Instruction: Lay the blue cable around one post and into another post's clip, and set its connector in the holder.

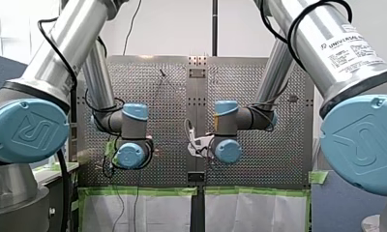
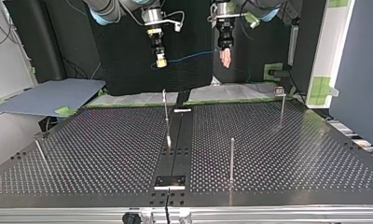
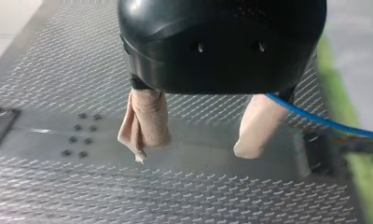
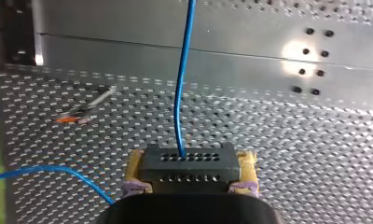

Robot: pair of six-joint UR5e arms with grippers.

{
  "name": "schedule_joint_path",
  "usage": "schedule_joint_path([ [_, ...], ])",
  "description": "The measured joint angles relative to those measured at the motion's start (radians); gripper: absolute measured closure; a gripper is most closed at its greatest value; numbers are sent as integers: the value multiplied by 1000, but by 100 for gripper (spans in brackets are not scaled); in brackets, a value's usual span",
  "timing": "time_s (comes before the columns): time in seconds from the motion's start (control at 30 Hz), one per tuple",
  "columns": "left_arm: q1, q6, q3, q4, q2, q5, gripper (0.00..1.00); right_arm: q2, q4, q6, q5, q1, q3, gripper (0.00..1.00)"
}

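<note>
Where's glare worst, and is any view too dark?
Right wrist view: one hot spot on the table, while the blue cable and connector stay readable. Left wrist view: soft sheen along the plain centre strip, no blowout. Top view: the black backdrop is dark and the cable shows only faintly against it. Front view: evenly lit.

The front view looks from behind and above the arms over the perforated table (image 1: 259,96); the top view faces them, from high above, across it. Both wrist views sit close over its central strip (image 3: 198,130), past my left gripper (image 3: 192,154) and my right gripper (image 4: 189,184).
</note>
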Motion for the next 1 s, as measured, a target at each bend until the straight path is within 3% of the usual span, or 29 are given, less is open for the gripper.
schedule_joint_path([
  [0.3, -12, -57, -46, -56, -35, 4, 0, 1, 76, 0, 1, 4, 31, 88],
  [0.73, -12, -58, -46, -59, -38, 4, 0, 1, 87, 0, 1, 4, 31, 88],
  [0.87, -14, -41, -22, -78, -24, 0, 0, -8, 105, -2, 12, 6, 13, 88],
  [1.0, -16, -33, -9, -115, 11, -1, 0, -43, 143, 10, 27, 11, -25, 88],
])
